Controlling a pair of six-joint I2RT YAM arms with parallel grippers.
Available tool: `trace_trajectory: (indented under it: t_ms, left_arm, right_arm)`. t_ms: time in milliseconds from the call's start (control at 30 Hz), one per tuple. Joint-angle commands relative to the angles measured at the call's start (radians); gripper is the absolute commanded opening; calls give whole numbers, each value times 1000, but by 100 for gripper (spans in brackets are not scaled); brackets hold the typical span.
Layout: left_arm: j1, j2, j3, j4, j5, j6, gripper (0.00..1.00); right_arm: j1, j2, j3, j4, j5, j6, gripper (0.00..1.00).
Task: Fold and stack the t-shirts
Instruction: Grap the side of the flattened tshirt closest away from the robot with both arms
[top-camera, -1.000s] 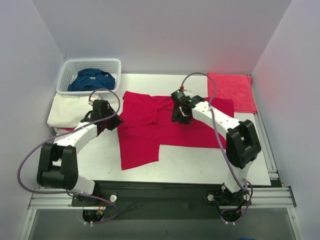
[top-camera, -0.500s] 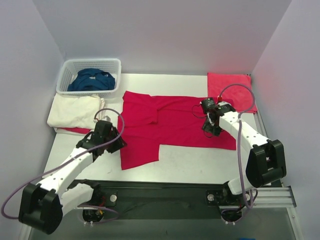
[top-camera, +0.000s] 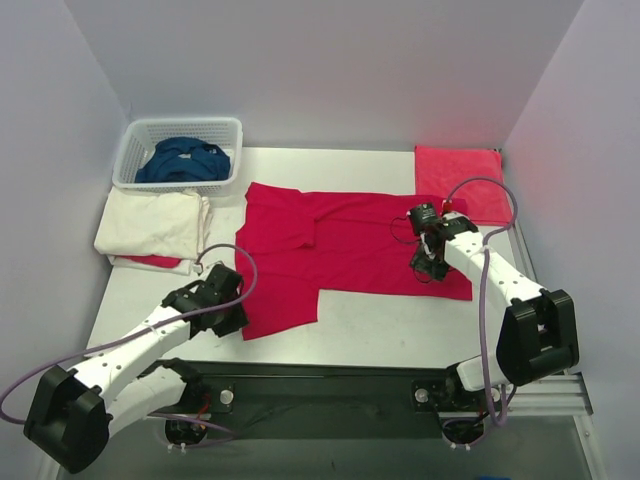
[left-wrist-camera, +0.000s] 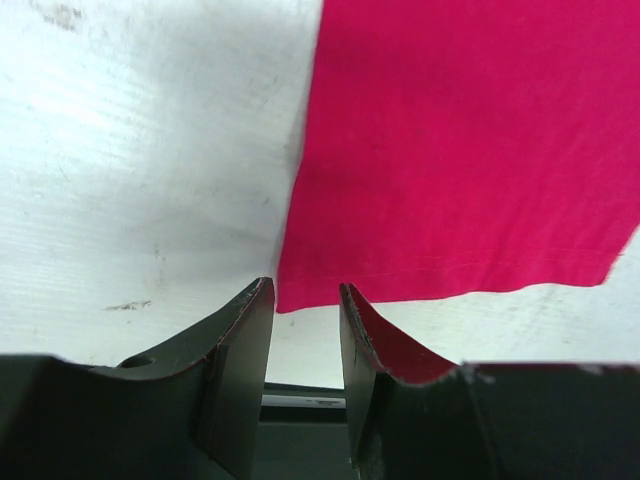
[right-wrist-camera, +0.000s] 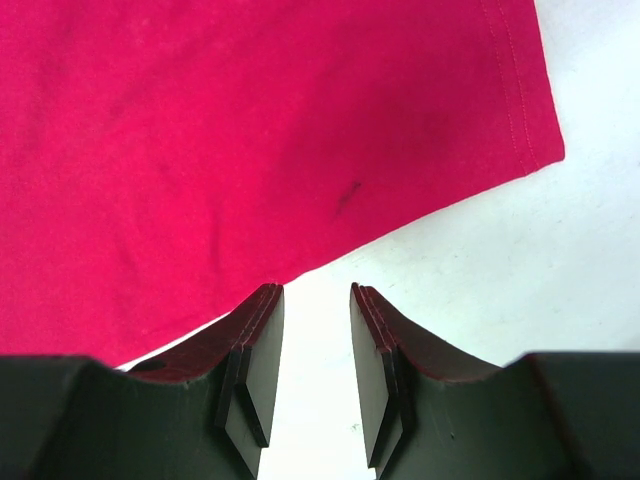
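Nearest the bases, the left gripper (left-wrist-camera: 305, 300) has swung in the last second from beside the cream-white t-shirt (top-camera: 150, 222) down to the near-left corner of the crimson t-shirt (top-camera: 330, 250). Its fingers (left-wrist-camera: 245, 340) stand a narrow gap apart. That corner shows in the gap just ahead of the tips, but nothing is pinched, and white table (left-wrist-camera: 150, 150) shows to the left.

A little farther out, the right gripper (right-wrist-camera: 310, 300) has left the middle of the shirt and come to the near hem towards its right end. Its fingers (right-wrist-camera: 262, 340) are also narrowly parted and hold nothing. The hem runs slantwise just ahead of the tips, with the left finger right at the cloth's edge. I cannot tell whether it touches.

Both arms now line up on the same near edge, so I judge that they are preparing to pinch it and carry it over for a fold. The shirt is still spread flat across the middle of the table, and that fold is not yet begun.

Beyond it, the cream-white t-shirt lies folded at the left and a folded pinkish-red cloth (top-camera: 460, 180) lies at the far right. The dark blue t-shirt (top-camera: 183, 160) is bunched in the white lattice basket (top-camera: 128, 150) at the far left.
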Motion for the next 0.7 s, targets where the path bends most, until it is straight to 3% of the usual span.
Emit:
trace_trajectory:
  t_ms: [0,467,567,667]
  left_arm:
    - [-28,18,-14,-42,-37,-63,43]
    - [-96,162,-38,44,-16,-101,40]
    - [-102,195,-38,58,-11,-95,32]
    - [-102,199,-41,50,-14,-92,10]
  right_arm:
    - [-13,-31,-12,-15,3,13,33]
    - [-53,-50,-58,18,-42,-2,32]
    - [-61,-53,-67,25,-48,-2,31]
    - [-64,-57,-75,27,-51,-4,30]
